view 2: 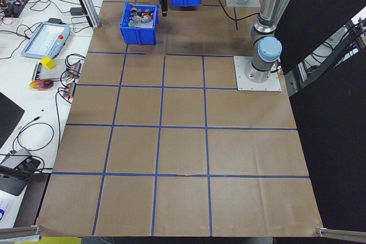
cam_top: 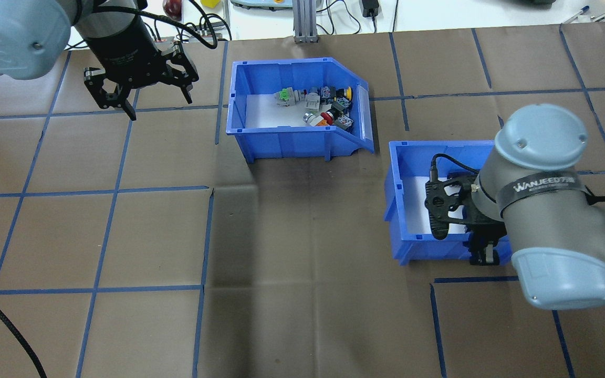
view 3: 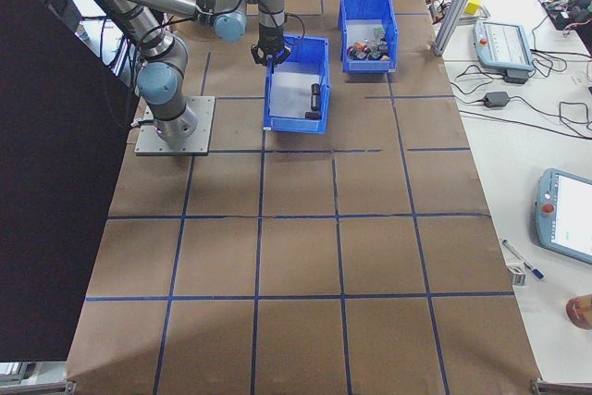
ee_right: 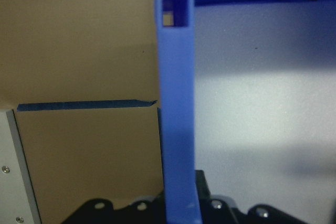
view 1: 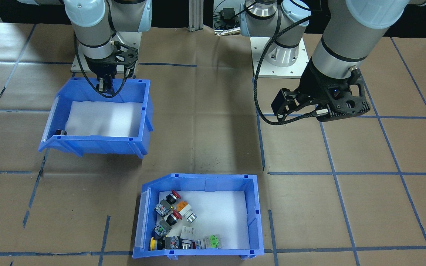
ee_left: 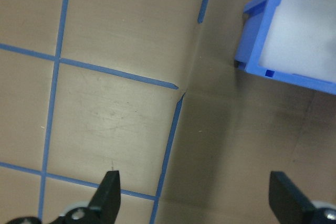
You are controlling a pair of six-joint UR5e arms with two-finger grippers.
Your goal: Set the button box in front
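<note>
Sitting near the counter's far edge from the robot, the button box [cam_top: 297, 110] is one of two blue bins; the second bin [cam_top: 418, 205] lies nearer the robot's right arm. Its long axis runs along that far edge, sloped end toward the robot's right. The right gripper [view 1: 105, 84] pinches the second bin's wall with clenched fingers. The left gripper [cam_top: 158, 102] hangs released over bare counter [cam_top: 302, 294].

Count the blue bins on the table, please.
2: the button box sits far from the robot, mid-table; the other bin, nearly empty, has the right gripper at its wall.
</note>
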